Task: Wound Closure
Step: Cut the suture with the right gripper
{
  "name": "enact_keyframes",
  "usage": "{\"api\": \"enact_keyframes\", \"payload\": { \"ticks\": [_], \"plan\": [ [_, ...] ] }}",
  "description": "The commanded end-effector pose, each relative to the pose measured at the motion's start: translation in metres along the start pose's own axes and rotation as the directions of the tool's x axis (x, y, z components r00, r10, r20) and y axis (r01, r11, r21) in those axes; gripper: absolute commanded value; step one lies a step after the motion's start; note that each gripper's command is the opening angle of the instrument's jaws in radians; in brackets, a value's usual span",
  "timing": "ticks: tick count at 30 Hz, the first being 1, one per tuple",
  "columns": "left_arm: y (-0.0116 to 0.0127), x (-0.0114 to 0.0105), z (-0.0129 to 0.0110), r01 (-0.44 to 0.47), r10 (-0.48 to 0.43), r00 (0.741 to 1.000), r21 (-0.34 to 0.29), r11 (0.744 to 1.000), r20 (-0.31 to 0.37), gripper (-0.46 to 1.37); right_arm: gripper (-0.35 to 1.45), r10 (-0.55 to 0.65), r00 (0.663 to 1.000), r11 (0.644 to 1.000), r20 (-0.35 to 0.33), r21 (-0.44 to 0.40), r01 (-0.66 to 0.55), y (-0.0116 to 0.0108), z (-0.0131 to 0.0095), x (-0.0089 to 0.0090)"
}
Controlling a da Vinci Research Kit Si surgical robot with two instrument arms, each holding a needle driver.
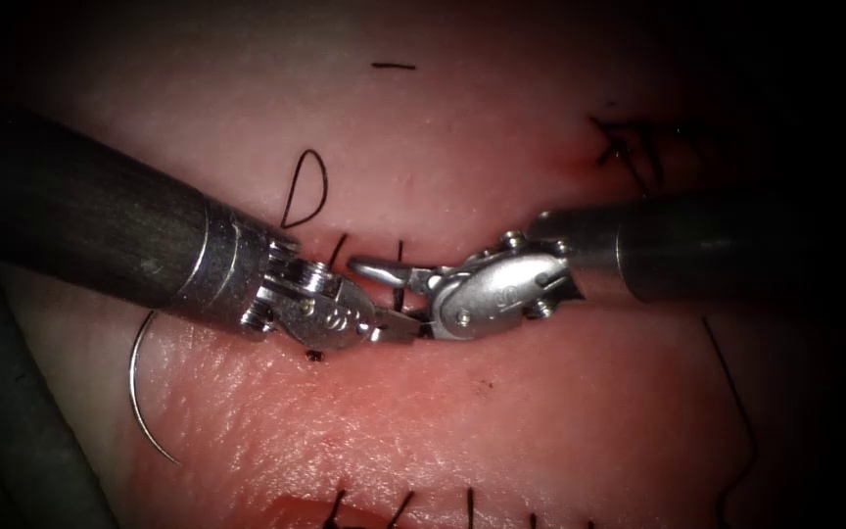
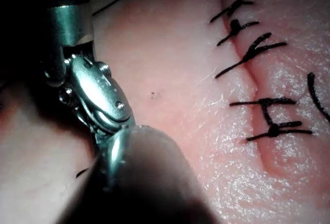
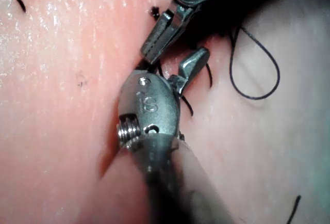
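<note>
My left tool (image 1: 392, 331) reaches in from the left, its jaws shut on a short dark strand of thread (image 1: 399, 289) over the cut (image 1: 364, 250). Coming from the right, my right tool (image 1: 374, 299) has its jaws open around that strand and the left tool's tip, holding nothing. In the right wrist view the right tool (image 3: 172, 59) gapes with one fingertip (image 3: 196, 61) raised beside the left tool (image 3: 160, 33). The curved needle (image 1: 137, 392) lies free on the tissue (image 1: 501, 411) at the lower left, held by neither tool. A thread loop (image 1: 305, 186) rests above the left tool.
Finished black stitches (image 2: 270, 115) cross the closed part of the cut, and more stitches (image 1: 403, 509) show at the lower edge. A knotted tangle of thread (image 1: 629, 147) sits at the upper right. Red fluid (image 1: 580, 162) stains the tissue there. The right tool (image 2: 98, 95) stands close at the left tool's tip.
</note>
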Motion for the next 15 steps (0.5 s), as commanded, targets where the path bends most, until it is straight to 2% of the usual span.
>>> {"api": "enact_keyframes", "payload": {
  "ticks": [1,15],
  "plan": [
    [0.0000,0.0000,0.0000,-0.003,0.003,1.000,-0.005,1.000,0.000,-0.35,1.27,-0.001,1.000,1.000,0.000,0.006,0.001,0.0000,-0.0001,-0.0001],
    [0.0002,0.0004,-0.0004,-0.006,0.006,1.000,-0.005,1.000,-0.004,-0.35,1.27,-0.007,1.000,1.000,-0.003,0.011,0.007,-0.0008,0.0005,-0.0002]
  ]
}}
